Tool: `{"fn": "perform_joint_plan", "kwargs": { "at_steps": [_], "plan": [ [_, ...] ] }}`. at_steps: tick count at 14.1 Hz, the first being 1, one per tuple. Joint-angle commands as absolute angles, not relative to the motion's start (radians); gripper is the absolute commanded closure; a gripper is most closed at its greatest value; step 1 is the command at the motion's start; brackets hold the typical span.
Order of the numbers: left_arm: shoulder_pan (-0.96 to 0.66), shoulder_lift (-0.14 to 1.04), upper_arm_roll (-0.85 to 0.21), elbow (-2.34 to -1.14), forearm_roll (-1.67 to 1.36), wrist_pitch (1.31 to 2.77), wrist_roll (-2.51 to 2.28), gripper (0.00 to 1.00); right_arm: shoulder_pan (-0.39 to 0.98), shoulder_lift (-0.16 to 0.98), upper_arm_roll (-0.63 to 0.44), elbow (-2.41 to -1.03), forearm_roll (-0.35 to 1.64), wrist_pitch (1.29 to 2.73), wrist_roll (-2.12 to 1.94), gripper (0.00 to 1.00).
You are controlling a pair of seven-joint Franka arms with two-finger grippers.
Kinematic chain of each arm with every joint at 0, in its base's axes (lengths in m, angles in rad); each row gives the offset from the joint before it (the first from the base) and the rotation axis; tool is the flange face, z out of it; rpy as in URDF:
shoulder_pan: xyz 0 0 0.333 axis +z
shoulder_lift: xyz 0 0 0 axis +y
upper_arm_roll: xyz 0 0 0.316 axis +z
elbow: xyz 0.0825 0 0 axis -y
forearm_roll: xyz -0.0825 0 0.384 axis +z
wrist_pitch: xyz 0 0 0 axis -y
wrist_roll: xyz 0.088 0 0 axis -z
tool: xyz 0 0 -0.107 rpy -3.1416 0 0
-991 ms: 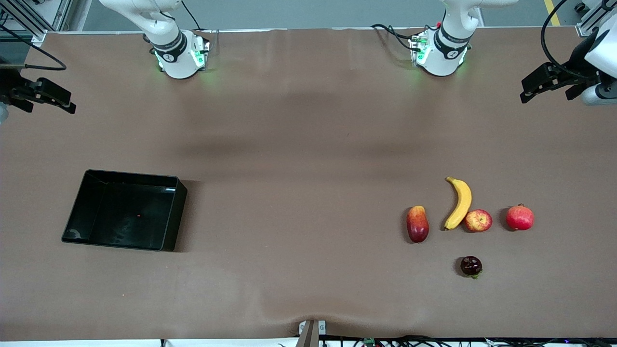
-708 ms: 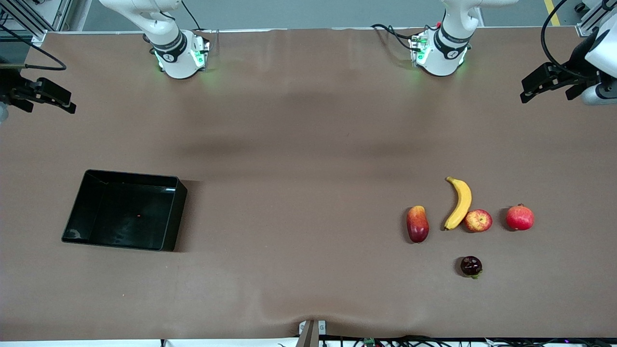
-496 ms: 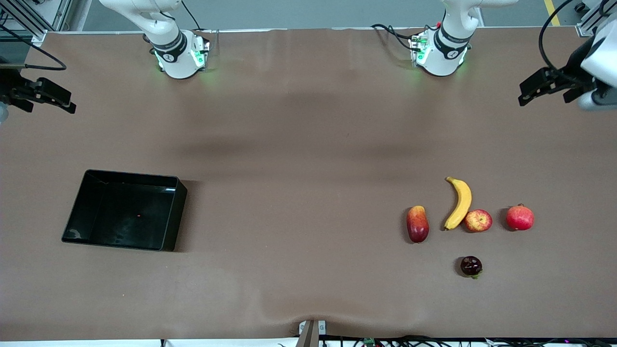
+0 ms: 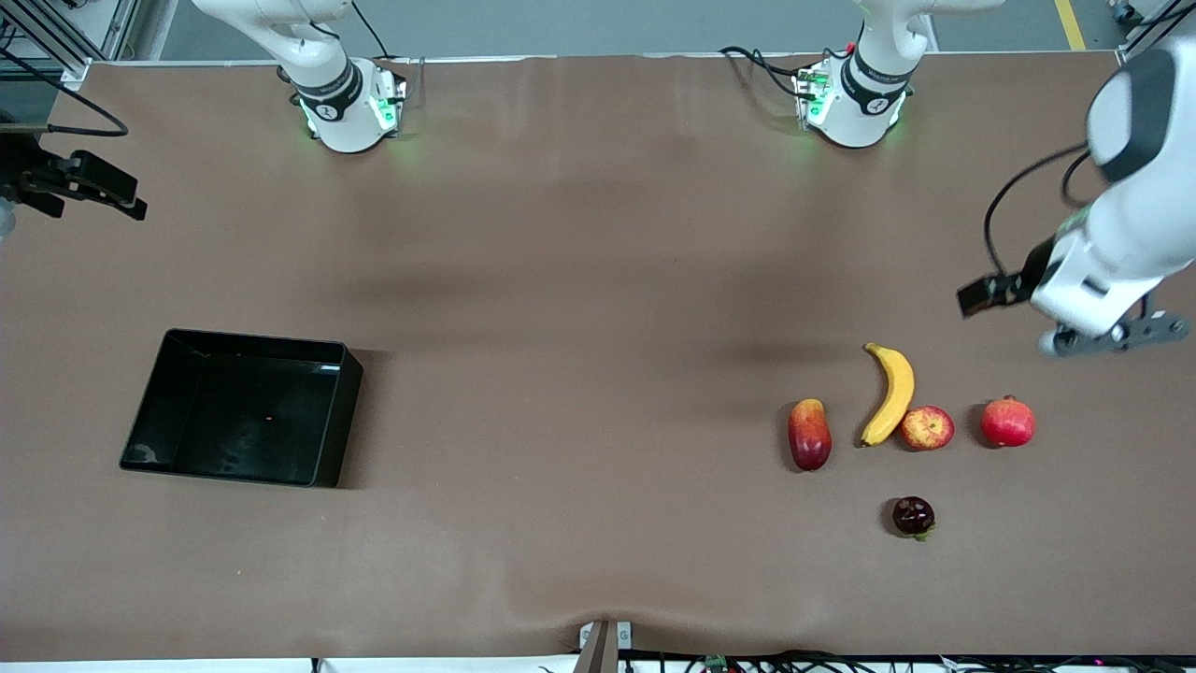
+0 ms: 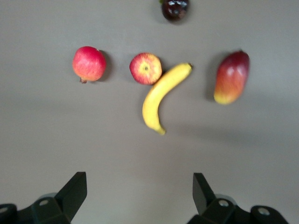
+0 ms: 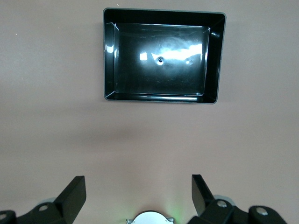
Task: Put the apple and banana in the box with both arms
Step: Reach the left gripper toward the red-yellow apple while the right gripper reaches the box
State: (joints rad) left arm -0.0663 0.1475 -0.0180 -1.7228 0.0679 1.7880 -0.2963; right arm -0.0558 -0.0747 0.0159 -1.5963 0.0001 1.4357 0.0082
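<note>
Brown cloth covers your table. Your left gripper, jaws apart, hangs over bare cloth toward the left arm's end; the front view cuts off part of the arm. Your right gripper, also parted, waits at the opposite end. You have five fruits: one banana touching one apple, one mango, one pomegranate, one dark fruit. One empty black box sits well apart.

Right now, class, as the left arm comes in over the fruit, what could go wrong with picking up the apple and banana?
1. The apple lies right against the banana, so gripping one may well shove or roll the other.
2. The red mango and the round red fruit sit close by; the open left gripper could take the wrong one.
3. The box lies at the right arm's end, so a long carry risks a drop.
</note>
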Motion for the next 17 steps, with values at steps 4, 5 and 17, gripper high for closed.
{"fn": "perform_joint_plan", "kwargs": {
  "at_steps": [4, 5, 17],
  "plan": [
    [-0.028, 0.36, -0.018, -1.723, 0.086, 2.075, -0.565, 0.0, -0.072, -0.035, 0.026, -1.577, -0.008, 1.44, 0.012, 0.0],
    [-0.028, 0.403, -0.017, -1.723, 0.087, 2.129, -0.637, 0.0, -0.068, -0.011, 0.026, -1.577, -0.018, 1.442, 0.009, 0.0],
    [-0.028, 0.627, 0.014, -1.732, 0.15, 2.353, -0.715, 0.0, -0.238, 0.276, 0.025, -1.718, -0.02, 1.848, -0.126, 0.0]
  ]
}}
